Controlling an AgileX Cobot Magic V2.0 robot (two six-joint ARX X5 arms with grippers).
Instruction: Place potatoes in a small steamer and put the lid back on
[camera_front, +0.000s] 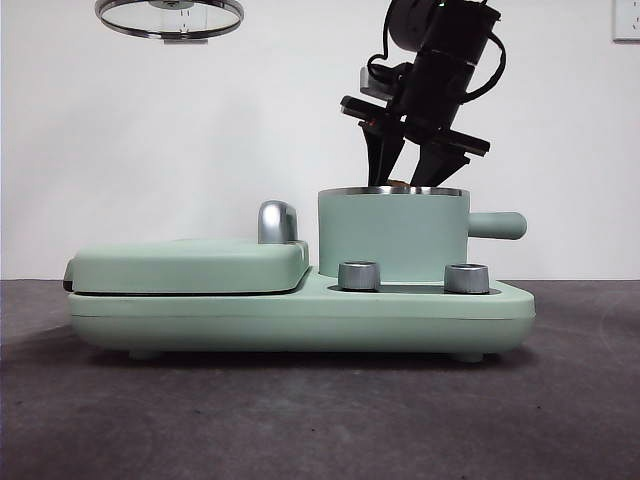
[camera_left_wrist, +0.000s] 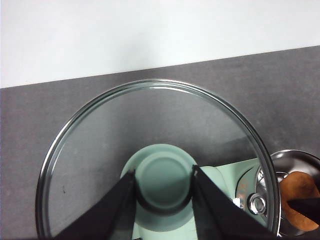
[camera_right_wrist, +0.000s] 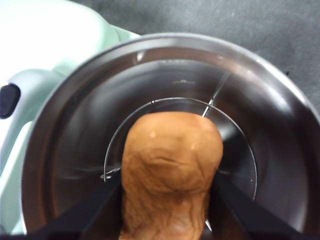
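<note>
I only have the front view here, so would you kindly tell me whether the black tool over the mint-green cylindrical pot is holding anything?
Observer: Yes, the right tool grips the oblong orange-brown potato, its end inside the mint-green cylindrical pot.
Operator: Is there anything else inside the pot?
Observer: A thin wire ring lies on its steel floor.
Operator: What holds the round glass lid at my top edge?
Observer: The left tool grips it by its mint-green knob; the round glass lid hangs level above the dark table.
</note>
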